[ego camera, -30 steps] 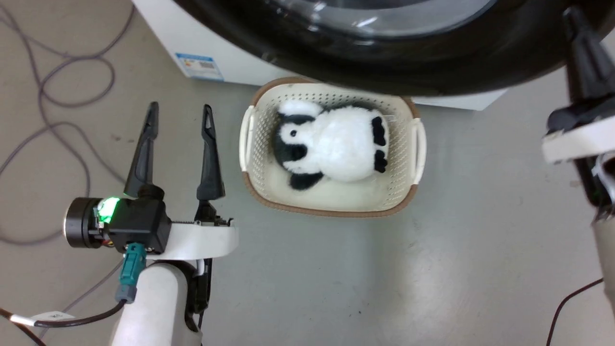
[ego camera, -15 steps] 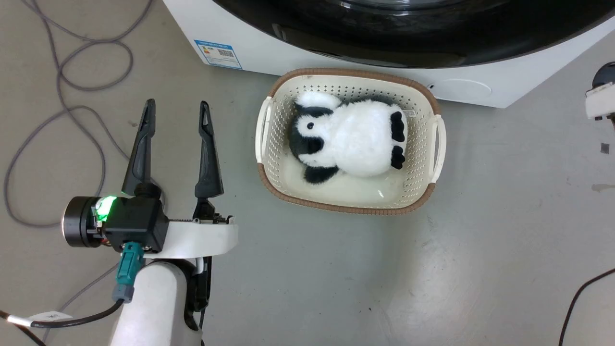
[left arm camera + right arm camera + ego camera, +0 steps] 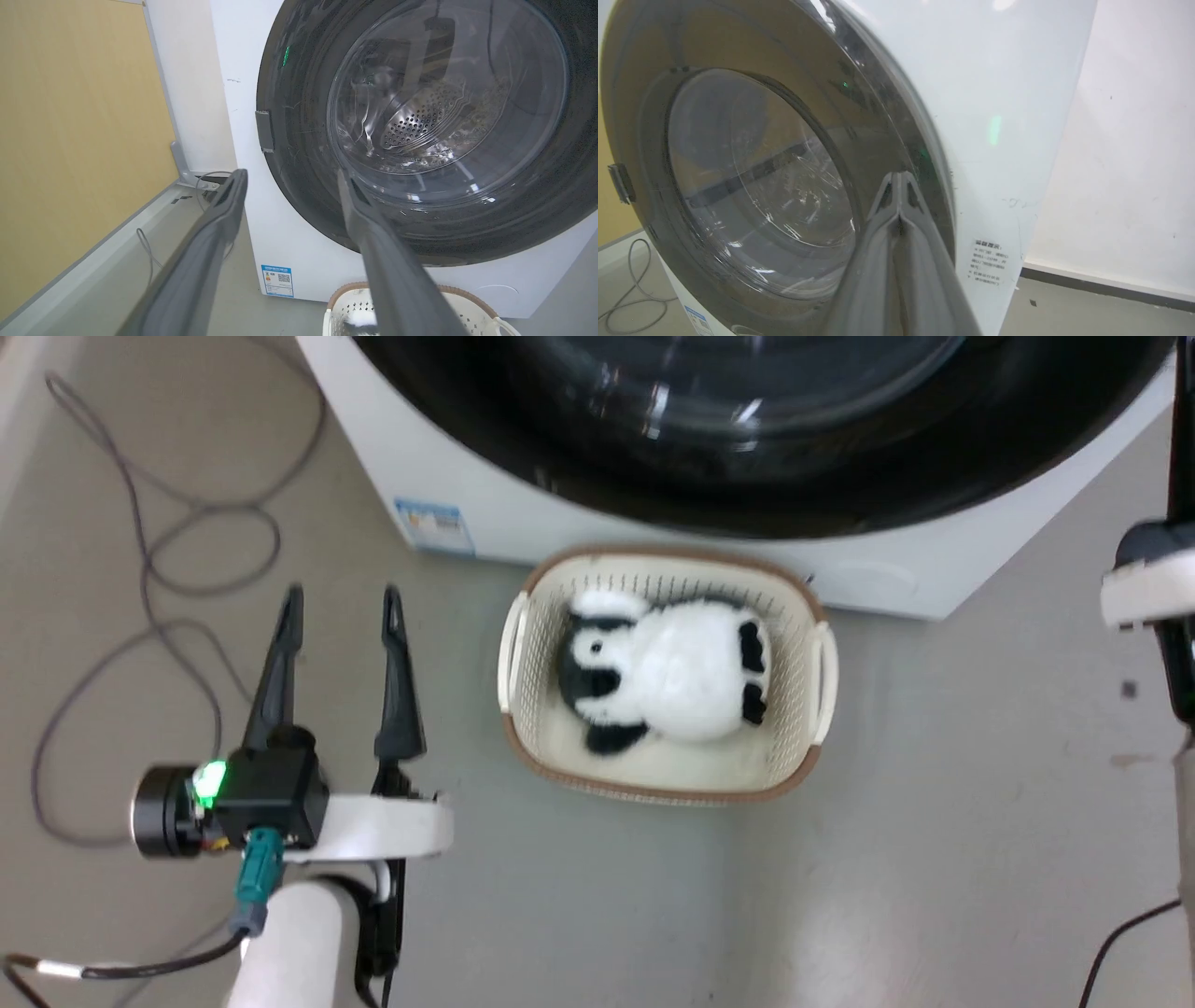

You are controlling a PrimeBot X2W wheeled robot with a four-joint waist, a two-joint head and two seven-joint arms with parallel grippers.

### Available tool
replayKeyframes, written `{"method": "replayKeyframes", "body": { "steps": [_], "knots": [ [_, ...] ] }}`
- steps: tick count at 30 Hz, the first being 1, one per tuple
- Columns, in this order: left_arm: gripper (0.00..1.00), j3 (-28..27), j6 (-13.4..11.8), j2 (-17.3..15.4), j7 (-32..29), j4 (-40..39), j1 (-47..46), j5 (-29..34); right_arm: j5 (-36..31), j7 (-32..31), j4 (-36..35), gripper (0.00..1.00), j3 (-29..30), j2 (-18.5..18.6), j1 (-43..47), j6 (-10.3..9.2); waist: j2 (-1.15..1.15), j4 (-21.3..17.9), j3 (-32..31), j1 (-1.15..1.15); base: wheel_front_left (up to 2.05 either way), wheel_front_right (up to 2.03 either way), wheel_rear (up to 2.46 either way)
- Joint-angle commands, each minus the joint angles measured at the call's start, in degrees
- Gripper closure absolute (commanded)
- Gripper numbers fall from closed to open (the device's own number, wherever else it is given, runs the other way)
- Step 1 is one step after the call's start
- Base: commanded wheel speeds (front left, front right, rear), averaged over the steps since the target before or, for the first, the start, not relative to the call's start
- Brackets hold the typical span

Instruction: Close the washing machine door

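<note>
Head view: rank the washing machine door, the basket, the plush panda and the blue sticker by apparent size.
1. washing machine door: largest, even though the top edge crops it.
2. basket.
3. plush panda, lying inside the basket.
4. blue sticker: smallest.

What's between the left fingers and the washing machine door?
In the head view, just bare grey floor and the white front of the washing machine with its blue sticker separate the left gripper from the washing machine door.
</note>
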State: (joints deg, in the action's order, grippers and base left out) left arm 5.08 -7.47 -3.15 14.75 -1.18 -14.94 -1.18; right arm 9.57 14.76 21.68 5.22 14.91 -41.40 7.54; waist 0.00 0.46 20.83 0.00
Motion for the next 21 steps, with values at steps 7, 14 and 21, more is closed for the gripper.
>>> {"method": "replayKeyframes", "body": {
  "steps": [7,14,21],
  "knots": [
    [0.00,-0.81,-0.37,-0.45,0.25,1.37,4.43,0.29,-2.08,0.24,-14.69,1.00,2.42,-4.70,10.13,-0.05,0.00,-2.73,-8.81,0.00,0.00,0.00,0.00],
    [0.00,-0.58,-0.56,-0.54,0.25,2.28,8.15,0.79,-3.19,0.24,-19.68,0.00,1.19,-8.74,20.13,-0.05,0.00,-4.21,-14.40,0.00,0.00,0.00,0.00],
    [0.00,-0.15,-1.32,-0.58,0.25,2.33,11.37,1.06,-2.52,0.24,-19.23,0.00,-1.09,-11.02,28.40,-0.05,0.00,-5.13,-18.13,0.00,0.00,0.00,0.00]
  ]
}}
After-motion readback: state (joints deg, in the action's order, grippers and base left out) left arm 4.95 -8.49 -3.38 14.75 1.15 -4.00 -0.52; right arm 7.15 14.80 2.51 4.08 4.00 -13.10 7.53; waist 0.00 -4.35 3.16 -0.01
